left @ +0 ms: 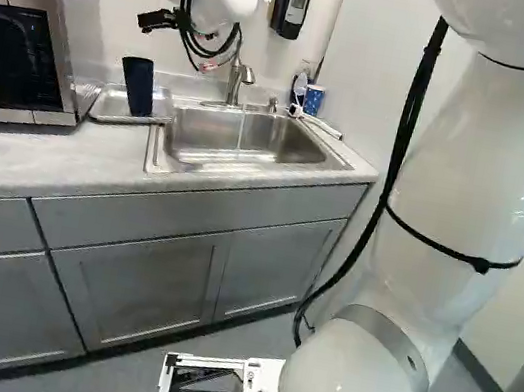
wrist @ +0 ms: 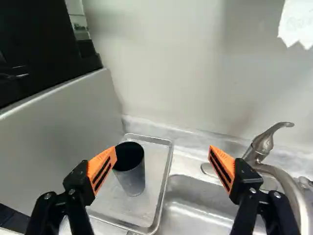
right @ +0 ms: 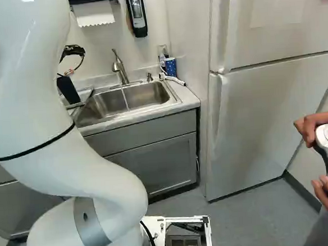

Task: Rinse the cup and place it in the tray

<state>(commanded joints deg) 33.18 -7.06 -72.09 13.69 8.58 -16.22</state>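
Two orange pads [wrist: 222, 166] wide apart on the gripper [left: 170, 26], above the table [left: 56, 155] by the tray [wrist: 154, 169]. Shows the cup [wrist: 132, 171] in the wrist view, ahead of the gripper and close to the line of one finger, dark and upright, mouth up, inside the tray. Overlaps the cup's rim with one pad tip in that view; touching or apart, impossible to tell. At the other finger's side, places the sink [left: 241, 142] and the faucet [wrist: 263, 143]. Next to the tray in the left base view, pours a thin stream of water [left: 241, 129] from the faucet into the sink.

Beyond the sink's far corner in the right base view, near the wall, sets a blue cup [right: 170, 67] with pale dots. Higher on the wall, hangs a paper towel [right: 93, 14]. On the table at the left of the left base view, puts a microwave [left: 23, 52] just beside the tray. To the right of the sink in the right base view, raises a white fridge [right: 265, 121].
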